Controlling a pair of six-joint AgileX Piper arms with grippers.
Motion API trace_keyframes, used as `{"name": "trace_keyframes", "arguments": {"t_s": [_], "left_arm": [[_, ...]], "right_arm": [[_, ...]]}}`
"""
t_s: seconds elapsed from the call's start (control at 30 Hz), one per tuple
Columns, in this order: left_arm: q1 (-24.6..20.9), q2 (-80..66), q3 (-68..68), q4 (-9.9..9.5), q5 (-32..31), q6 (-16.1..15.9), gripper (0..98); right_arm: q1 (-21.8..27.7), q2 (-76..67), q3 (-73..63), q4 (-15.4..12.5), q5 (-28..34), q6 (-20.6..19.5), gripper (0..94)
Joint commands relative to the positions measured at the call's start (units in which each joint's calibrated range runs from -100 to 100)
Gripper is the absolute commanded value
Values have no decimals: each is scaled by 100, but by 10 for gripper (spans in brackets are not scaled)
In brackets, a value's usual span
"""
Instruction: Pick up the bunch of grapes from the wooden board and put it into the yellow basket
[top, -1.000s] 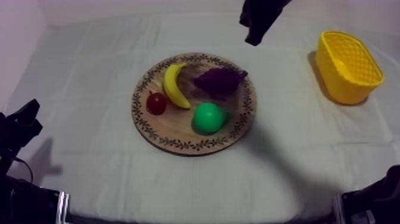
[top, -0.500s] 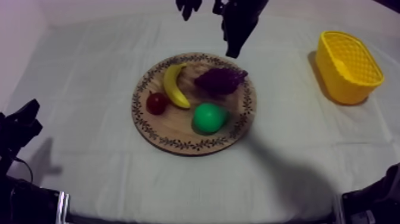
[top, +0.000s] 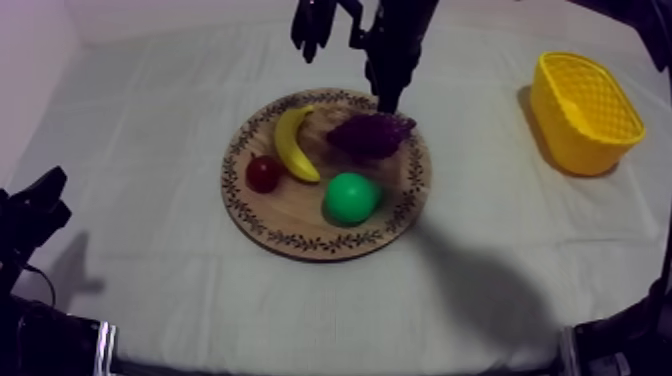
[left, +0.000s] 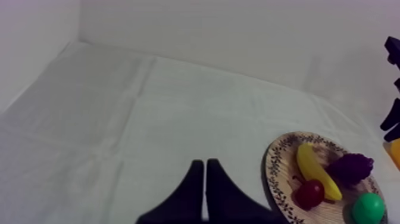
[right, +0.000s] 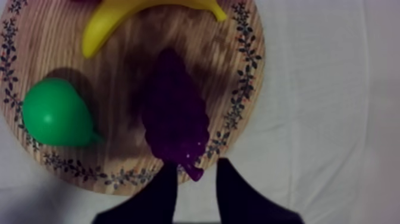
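Observation:
The purple bunch of grapes (top: 368, 133) lies on the far right part of the round wooden board (top: 300, 240). My right gripper (top: 386, 92) hangs over the board's far rim, just behind the grapes. In the right wrist view its black fingers are open, and the gripper (right: 196, 168) is still above and behind the stem end of the grapes (right: 175, 113) at the patterned rim (right: 238, 101). The yellow basket (top: 585, 110) stands at the table's right side. My left gripper (top: 35, 215) rests low at the left, its fingers together as a narrow wedge (left: 203, 174) over bare cloth.
A banana (top: 293, 143), a small red fruit (top: 263, 173) and a green pear (top: 350, 197) share the board with the grapes. The banana lies just left of the grapes and the pear in front of them. Open cloth separates the board from the basket.
My right arm has swung left from behind the board and come down toward the grapes at the far rim. The left arm and all the fruit have stayed put.

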Motion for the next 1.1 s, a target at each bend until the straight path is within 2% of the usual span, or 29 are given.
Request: {"name": "trace_keyframes", "arguments": {"t_s": [0.0, 0.17, 0.3, 0.73, 1.07], "left_arm": [[0, 0, -2, -2, 2, 0, 1], [0, 0, -2, -2, 2, 0, 1], [0, 0, -2, -2, 2, 0, 1], [0, 0, -2, -2, 2, 0, 1], [0, 0, -2, -2, 2, 0, 1]], "right_arm": [[9, 6, -12, -22, 5, 41, 412], [20, 15, -85, -64, 39, 98, 589], [23, 35, -112, -83, 43, 145, 651], [29, 365, -35, -71, -75, 264, 684], [85, 1139, -326, -111, -140, 391, 692]]}}
